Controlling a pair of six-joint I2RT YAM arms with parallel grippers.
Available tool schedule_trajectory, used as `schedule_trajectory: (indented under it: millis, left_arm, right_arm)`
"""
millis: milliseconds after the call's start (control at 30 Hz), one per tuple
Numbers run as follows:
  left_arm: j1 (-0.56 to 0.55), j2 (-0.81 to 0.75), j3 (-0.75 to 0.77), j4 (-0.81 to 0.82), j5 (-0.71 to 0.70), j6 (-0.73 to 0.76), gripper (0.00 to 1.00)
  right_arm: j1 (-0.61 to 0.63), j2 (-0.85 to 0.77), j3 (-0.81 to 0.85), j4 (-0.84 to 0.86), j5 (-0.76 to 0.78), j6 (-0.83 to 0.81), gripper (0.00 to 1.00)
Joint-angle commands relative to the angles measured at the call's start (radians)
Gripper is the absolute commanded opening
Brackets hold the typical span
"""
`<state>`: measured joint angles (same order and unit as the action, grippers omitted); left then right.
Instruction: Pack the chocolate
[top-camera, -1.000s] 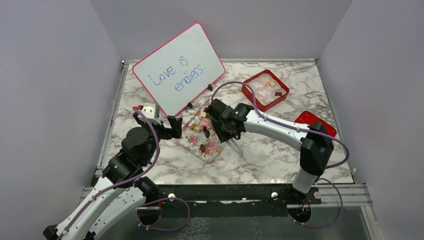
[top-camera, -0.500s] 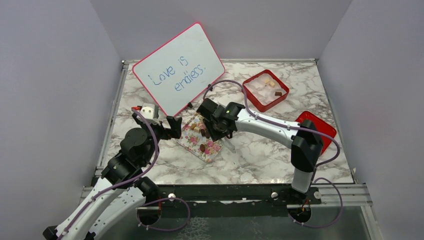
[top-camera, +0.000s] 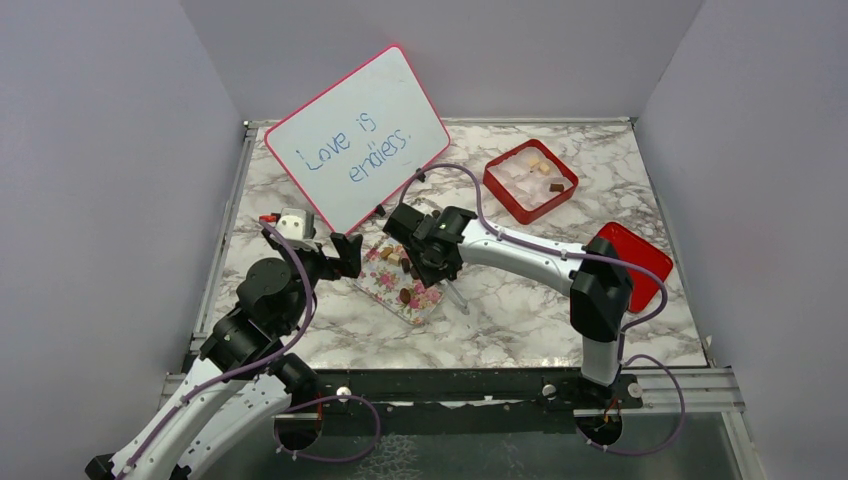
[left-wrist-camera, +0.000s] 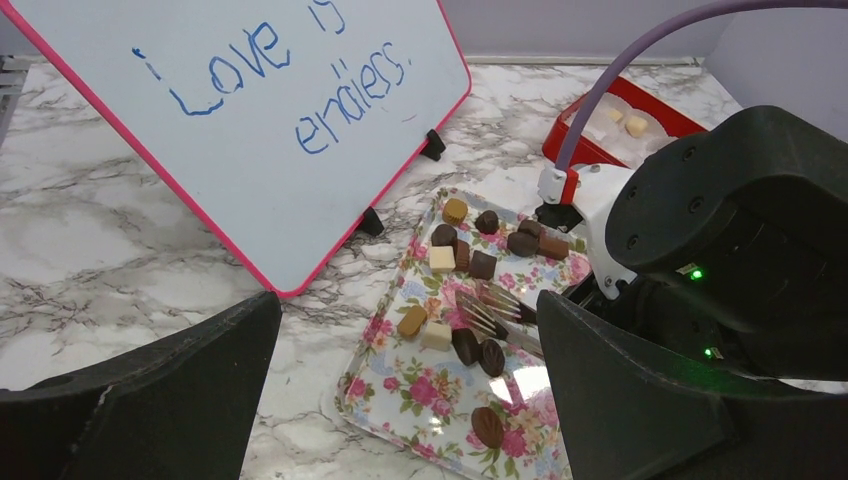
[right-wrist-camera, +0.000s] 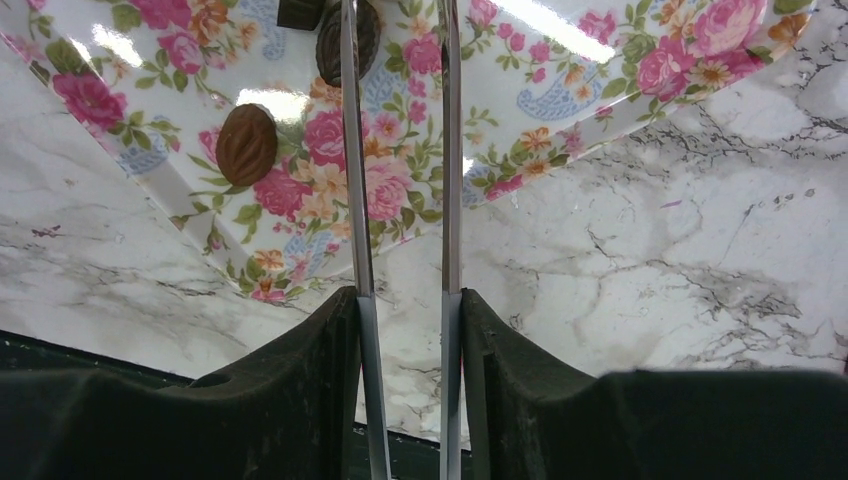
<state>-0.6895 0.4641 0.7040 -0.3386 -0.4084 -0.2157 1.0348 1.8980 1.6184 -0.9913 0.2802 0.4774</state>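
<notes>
Finds the chocolate (left-wrist-camera: 483, 265) scattered over the floral tray (left-wrist-camera: 400, 395) at centre frame, with a few pieces in the red box (top-camera: 572, 182) at upper right. Shows the right gripper (right-wrist-camera: 400, 310) clamped on thin metal tongs (right-wrist-camera: 352, 200), tines low over the tray, possibly touching a dark piece. Shows the left gripper (left-wrist-camera: 408, 300) spread wide, gripping nothing, just left of the tray.

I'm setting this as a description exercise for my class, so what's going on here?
The right gripper has its jaws shut on a pair of metal tongs, whose tips are among the chocolates on the flowered tray. The left gripper hovers beside the tray, jaws wide open, holding nothing. A few chocolates already lie in the red box at the back; most are on the tray.
</notes>
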Motion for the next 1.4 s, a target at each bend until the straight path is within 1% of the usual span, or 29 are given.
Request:
schedule_trajectory:
  millis: [0,133,233,567,1033,1267,1367]
  left_arm:
    - [-0.001,-0.007,-0.008,0.014,0.000,0.005,0.99]
    - [-0.001,-0.008,-0.009,0.015,0.003,0.003,0.99]
    - [-0.001,-0.007,-0.009,0.014,0.006,0.003,0.99]
    - [-0.001,-0.008,-0.011,0.015,0.007,0.005,0.99]
    - [-0.001,-0.001,-0.011,0.015,0.003,0.007,0.99]
    - [-0.001,0.007,-0.011,0.015,0.006,0.004,0.99]
    - [-0.001,0.011,-0.011,0.015,0.008,0.006,0.99]
  right_arm:
    - [0.010,-0.007,0.029,-0.057,0.070,0.030,0.41]
    - [0.010,-0.025,0.027,-0.073,0.084,0.032,0.40]
    - [0.010,-0.041,0.010,-0.069,0.091,0.030,0.37]
    - [0.010,-0.053,-0.015,-0.048,0.093,0.026,0.31]
    - [0.005,-0.096,-0.015,-0.045,0.114,0.018,0.28]
    - [-0.021,-0.142,-0.030,-0.047,0.128,0.010,0.27]
    - [-0.039,-0.158,-0.009,-0.057,0.136,-0.002,0.27]
